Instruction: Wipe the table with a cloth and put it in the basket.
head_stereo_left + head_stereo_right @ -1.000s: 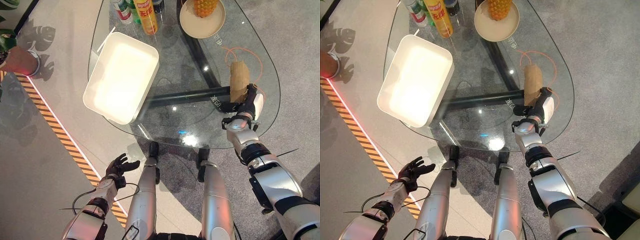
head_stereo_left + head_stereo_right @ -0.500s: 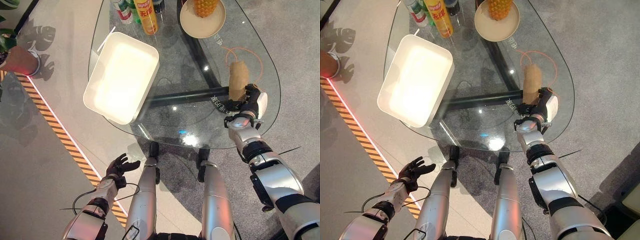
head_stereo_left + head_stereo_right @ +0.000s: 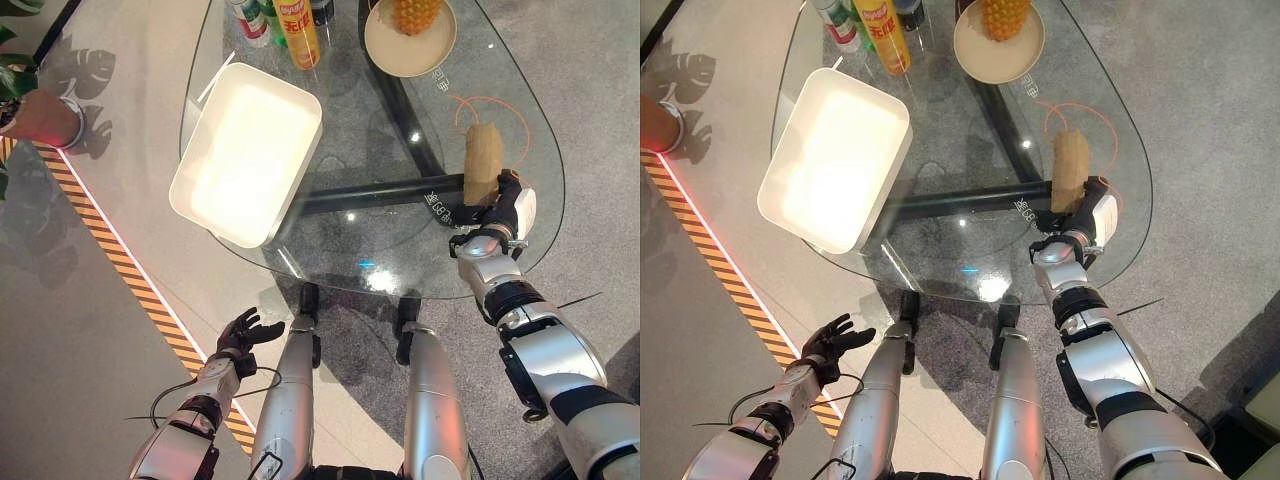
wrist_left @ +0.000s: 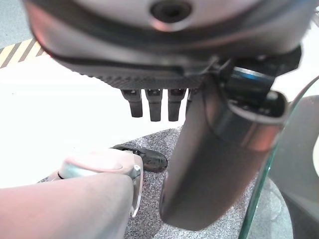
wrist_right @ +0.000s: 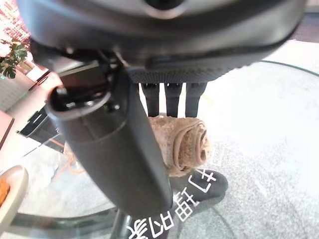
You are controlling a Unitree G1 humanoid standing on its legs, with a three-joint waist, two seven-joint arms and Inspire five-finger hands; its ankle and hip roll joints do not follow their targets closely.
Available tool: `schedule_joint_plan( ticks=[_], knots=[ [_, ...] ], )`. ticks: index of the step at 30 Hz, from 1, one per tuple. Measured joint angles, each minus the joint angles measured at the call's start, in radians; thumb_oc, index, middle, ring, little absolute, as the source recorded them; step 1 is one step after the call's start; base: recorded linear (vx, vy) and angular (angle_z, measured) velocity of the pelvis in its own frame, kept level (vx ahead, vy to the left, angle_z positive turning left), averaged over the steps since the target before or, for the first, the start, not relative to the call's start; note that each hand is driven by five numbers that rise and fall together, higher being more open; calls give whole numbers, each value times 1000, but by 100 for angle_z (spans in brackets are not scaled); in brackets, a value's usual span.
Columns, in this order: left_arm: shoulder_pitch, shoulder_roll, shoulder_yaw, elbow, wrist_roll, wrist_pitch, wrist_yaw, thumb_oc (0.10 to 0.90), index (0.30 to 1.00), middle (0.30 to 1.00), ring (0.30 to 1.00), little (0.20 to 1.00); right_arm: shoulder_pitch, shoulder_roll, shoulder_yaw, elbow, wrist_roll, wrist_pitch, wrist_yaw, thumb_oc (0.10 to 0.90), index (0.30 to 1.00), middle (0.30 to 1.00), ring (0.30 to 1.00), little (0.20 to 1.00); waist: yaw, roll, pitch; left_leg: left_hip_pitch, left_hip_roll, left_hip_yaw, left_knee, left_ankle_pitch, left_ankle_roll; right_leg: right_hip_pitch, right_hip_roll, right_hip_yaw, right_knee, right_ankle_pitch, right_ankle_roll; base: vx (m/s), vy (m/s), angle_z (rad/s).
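Rolled tan cloth (image 3: pixel 481 163) lies on the glass desk (image 3: pixel 400 250); right hand (image 3: pixel 505 205) touches its near end, fingers (image 5: pixel 169 99) seemingly straight. Left hand (image 3: pixel 243 330) hangs below, fingers apart; white basket (image 3: pixel 245 155) sits well apart.

1 cloth (image 3: pixel 482 161), 1 basket (image 3: pixel 246 152), 3 bottles (image 3: pixel 275 18), 1 plate (image 3: pixel 410 42)

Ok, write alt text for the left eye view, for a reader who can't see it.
The robot's right hand rests at the near end of a rolled tan cloth on a glass table. A white basket sits on the table's left; the left hand hangs open over the floor.
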Motion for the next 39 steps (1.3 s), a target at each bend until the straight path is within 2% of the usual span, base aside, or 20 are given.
schedule_joint_plan(
  ticks=[1,2,4,5,6,12,28,39],
  knots=[
    [-2,0,-1,0,0,0,0,800,900,900,900,900,0,0,2,5,0,2,8,800,900,900,900,900,0,0,0,0,0,-2,0,0,0,0,0,-2,2,-2,-1,5,-6,5],
    [-3,0,-2,0,0,0,0,800,900,900,900,900,-1,0,6,16,-1,2,13,740,848,848,848,840,2,0,0,0,0,-4,0,0,0,0,-1,-4,5,-4,-1,7,-5,5],
    [-5,0,-2,-1,0,0,0,800,900,900,900,900,-1,2,17,30,-2,8,17,468,615,615,615,568,5,0,0,-1,-1,-7,0,0,0,-3,-2,-6,13,-10,-3,5,-3,4],
    [-5,0,-2,-1,0,0,0,800,900,900,900,900,-1,2,17,30,-2,8,17,468,615,615,615,568,5,0,0,-1,-1,-7,0,0,0,-3,-2,-6,13,-10,-3,0,0,0],
    [-6,0,-2,-1,0,0,0,800,900,900,900,900,-2,1,17,32,-6,8,17,100,300,300,300,200,8,0,0,-1,-1,-8,-1,0,0,-5,-1,-6,15,-11,-4,0,0,0],
    [-13,0,-2,4,0,0,0,800,900,900,900,900,-5,-24,17,35,-9,10,17,100,300,300,300,200,8,0,0,-3,-1,-9,-3,1,-2,-10,-1,-6,18,-12,-4,0,0,0],
    [-28,-1,-2,10,0,0,0,800,900,900,900,900,-5,-5,17,41,-14,22,19,100,300,300,300,200,10,0,0,-3,-1,-10,-10,3,-5,-12,-1,-6,17,-13,-5,0,0,0],
    [-28,-1,-6,9,0,0,0,800,900,900,900,900,-5,-10,60,31,-98,29,36,100,300,300,300,200,9,0,0,-3,-1,-10,-14,4,-5,-14,0,-7,16,-13,-4,0,0,0]
  ],
)
